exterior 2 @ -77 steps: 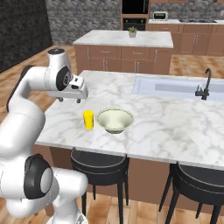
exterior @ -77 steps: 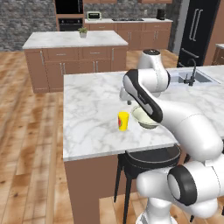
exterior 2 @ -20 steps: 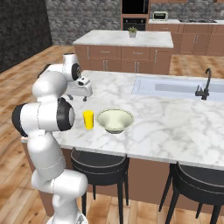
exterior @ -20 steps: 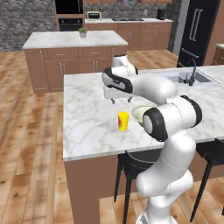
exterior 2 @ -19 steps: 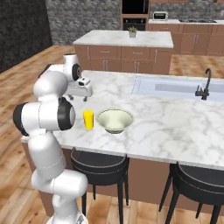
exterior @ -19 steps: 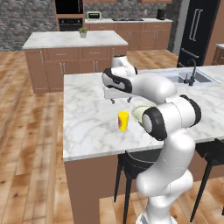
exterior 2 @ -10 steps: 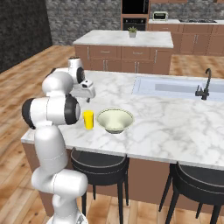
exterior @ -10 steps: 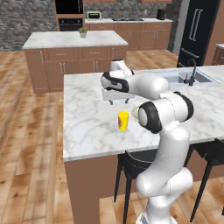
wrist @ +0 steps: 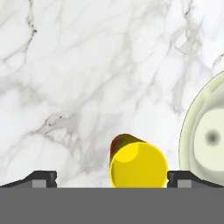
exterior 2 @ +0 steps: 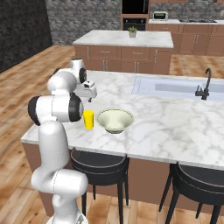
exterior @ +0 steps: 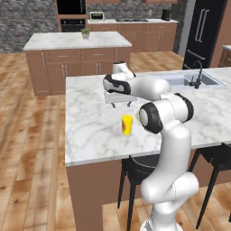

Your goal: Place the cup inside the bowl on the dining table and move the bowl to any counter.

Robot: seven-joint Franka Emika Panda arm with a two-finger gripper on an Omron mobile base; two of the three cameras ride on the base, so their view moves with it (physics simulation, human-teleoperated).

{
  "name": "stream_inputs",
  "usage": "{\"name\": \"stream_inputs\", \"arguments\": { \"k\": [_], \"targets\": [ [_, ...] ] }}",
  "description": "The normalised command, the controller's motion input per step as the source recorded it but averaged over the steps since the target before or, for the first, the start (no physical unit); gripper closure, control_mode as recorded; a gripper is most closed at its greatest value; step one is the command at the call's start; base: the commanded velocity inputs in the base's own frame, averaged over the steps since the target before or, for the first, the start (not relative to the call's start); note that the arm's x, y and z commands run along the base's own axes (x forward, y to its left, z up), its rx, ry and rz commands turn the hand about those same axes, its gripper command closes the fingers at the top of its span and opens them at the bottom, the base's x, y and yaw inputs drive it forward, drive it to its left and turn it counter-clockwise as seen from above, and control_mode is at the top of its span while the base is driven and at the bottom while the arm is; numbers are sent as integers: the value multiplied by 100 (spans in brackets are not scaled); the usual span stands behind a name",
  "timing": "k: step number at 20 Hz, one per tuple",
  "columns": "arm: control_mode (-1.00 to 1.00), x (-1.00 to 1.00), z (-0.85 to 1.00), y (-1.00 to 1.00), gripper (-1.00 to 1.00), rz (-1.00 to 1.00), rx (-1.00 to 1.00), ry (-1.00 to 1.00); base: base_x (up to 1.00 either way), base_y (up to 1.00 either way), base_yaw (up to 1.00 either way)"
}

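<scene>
The marble counter with the inset sink is carrying both task things near its front edge, and the arm is reaching over it from behind the stools. The bowl is sitting upright and empty, just beside the cup but not touching it; in the hand view its rim is curving in at 3 o'clock. The cup is standing upright, yellow with a red patch, and in the hand view it is lying at 6 o'clock, off-centre between the 2 dark fingertips, close to the right one. The hand is hovering above the counter with its jaws spread wide and holding nothing, roughly straight above the cup. The step in hand looks like the approach for the cup grasp: a good descent is getting the cup centred between the fingertips, straddling it evenly, and keeping the finger nearer the bowl clear of that rim, since the gap there is slim.
</scene>
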Motion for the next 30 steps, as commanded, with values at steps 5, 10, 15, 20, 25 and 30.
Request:
{"name": "stream_inputs", "arguments": {
  "k": [5, 10, 15, 20, 25, 30],
  "targets": [
    [-100, 0, -23, 0, -100, 0, 0, 0, 0, 0, 0],
    [-100, 0, -31, 0, -100, 0, 0, 1, 0, 0, 0],
    [-100, -2, -18, 0, -100, 0, 0, 3, 0, 0, 0],
    [-100, -3, -6, 0, -100, 0, 0, 1, 0, 0, 0],
    [-100, -12, 0, 0, -100, 0, 0, 0, 0, 0, 0],
    [-100, -19, 0, 0, -100, 0, 0, 0, 0, 0, 0]
  ]
}}
